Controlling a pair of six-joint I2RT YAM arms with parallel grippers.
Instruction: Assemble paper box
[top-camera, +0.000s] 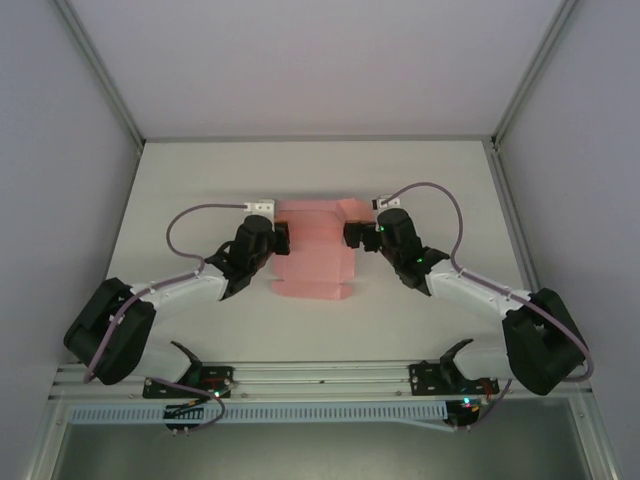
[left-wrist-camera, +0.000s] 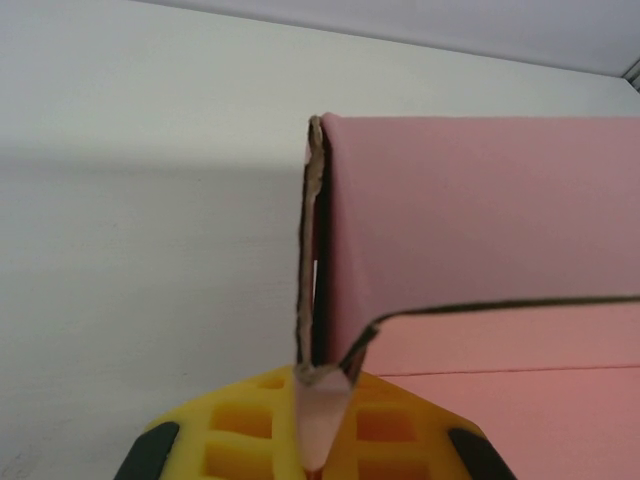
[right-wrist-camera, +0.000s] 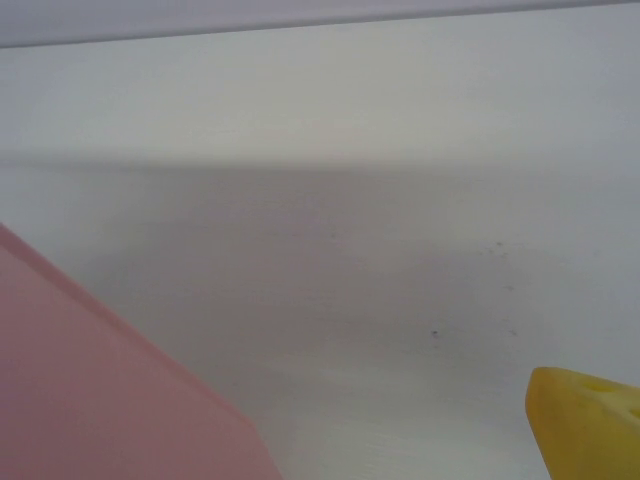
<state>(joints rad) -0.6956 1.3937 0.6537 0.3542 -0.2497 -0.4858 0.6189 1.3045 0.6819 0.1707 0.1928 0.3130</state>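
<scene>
Where left pincer (left-wrist-camera: 322, 425) pinches, paper box (top-camera: 312, 262) stands folded.

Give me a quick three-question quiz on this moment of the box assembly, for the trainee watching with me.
1. True or false: the left gripper is shut on an upright flap of the paper box.
2. The right gripper is: A) open, B) shut on the box, C) shut on nothing.
3. What does the box lie on?
Key: 1 true; 2 A; 3 the white table.
</scene>
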